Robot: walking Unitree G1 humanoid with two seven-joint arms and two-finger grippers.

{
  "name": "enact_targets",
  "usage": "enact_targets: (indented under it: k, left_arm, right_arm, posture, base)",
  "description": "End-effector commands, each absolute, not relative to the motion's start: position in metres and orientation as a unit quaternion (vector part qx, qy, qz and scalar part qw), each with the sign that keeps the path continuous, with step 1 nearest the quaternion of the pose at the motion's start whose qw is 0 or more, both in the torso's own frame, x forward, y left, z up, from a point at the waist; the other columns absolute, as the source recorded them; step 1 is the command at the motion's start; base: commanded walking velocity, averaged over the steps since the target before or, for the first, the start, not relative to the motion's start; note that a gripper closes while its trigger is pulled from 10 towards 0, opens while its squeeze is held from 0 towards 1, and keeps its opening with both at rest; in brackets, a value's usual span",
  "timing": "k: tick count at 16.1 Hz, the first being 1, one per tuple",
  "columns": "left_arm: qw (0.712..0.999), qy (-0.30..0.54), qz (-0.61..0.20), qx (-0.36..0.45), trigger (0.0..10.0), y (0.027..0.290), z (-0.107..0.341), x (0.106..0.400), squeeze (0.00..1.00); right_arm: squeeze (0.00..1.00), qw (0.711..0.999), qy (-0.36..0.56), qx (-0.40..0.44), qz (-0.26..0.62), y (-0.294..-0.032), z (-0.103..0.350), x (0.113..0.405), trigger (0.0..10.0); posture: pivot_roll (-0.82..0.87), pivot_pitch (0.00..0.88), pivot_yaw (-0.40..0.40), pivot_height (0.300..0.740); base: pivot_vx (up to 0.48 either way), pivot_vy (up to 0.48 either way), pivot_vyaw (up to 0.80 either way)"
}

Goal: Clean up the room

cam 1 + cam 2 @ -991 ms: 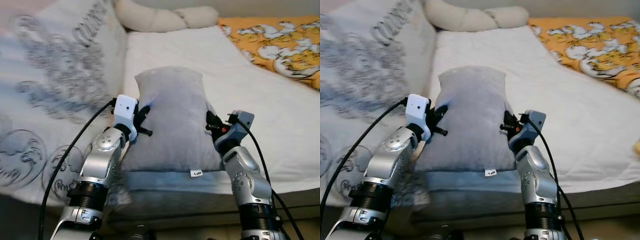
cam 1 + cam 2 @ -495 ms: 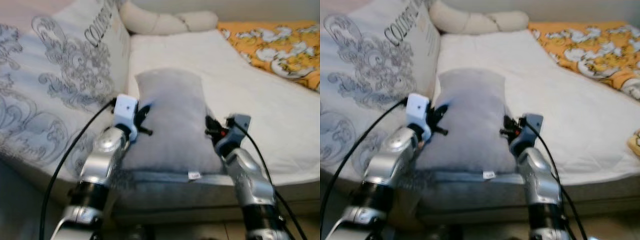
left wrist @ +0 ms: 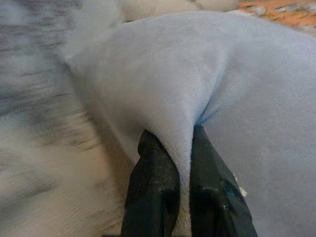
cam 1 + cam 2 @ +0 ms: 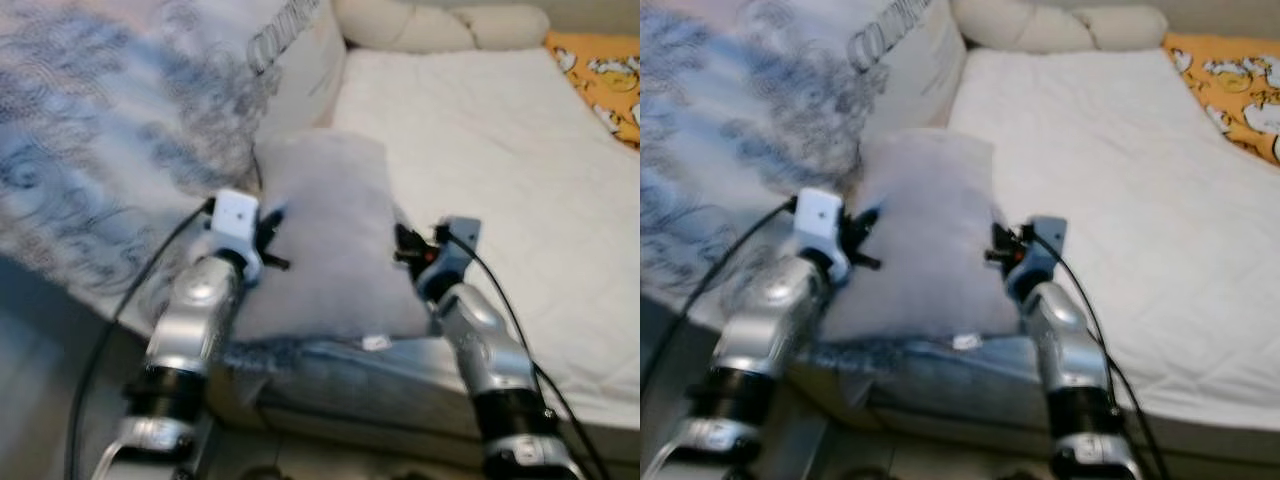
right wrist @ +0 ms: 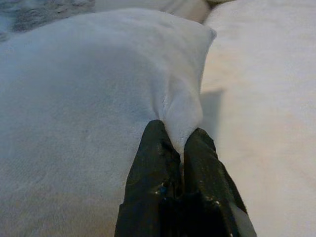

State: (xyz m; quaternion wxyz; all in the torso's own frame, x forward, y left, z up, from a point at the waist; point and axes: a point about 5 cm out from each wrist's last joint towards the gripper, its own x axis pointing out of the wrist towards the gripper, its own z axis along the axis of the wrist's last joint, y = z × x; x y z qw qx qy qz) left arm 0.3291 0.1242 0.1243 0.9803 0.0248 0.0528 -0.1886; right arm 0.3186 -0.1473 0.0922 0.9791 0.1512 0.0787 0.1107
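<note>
A bed (image 4: 480, 150) with a white quilted cover takes up most of the scene, lit evenly and softly, and its grey padded edge (image 4: 350, 375) runs along the near side. A large cushion (image 4: 130, 130) printed with grey-blue scrollwork and lettering leans on the bed's left side, and a cream knotted bolster (image 4: 440, 25) lies across the far end. An orange blanket (image 4: 605, 75) with a white pattern covers the far right corner, with a strip of pale floor (image 4: 330, 465) below the bed's edge.

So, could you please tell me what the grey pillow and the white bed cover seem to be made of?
Grey pillow: soft plush or fleece, matte, probably; it bunches into folds where each hand pinches it. White bed cover: quilted fabric, matte, judging by faint stitched texture.
</note>
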Motion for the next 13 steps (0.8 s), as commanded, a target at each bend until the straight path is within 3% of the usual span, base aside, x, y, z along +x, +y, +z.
enact_targets:
  k: [1,9,13]
  left_arm:
    - [0.982,0.025,-0.184,0.034,10.0,0.128,0.139,0.333,0.0]
    - [0.979,0.026,-0.201,0.039,10.0,0.123,0.14,0.336,0.0]
    - [0.974,0.016,-0.215,0.075,10.0,0.12,0.144,0.341,0.0]
  right_arm:
    - [0.0,0.982,0.06,0.153,0.098,-0.152,0.099,0.321,10.0]
    - [0.0,0.983,0.052,0.158,0.083,-0.155,0.098,0.32,10.0]
    - [0.0,0.982,0.072,0.156,0.081,-0.157,0.089,0.316,10.0]
  posture:
    - [0.08,0.0,0.048,0.74]
    - [0.06,0.0,0.072,0.74]
    - [0.06,0.0,0.072,0.74]
  base:
    - [0.281,0.0,0.0]
    - [0.28,0.0,0.0]
    - [0.0,0.0,0.0]
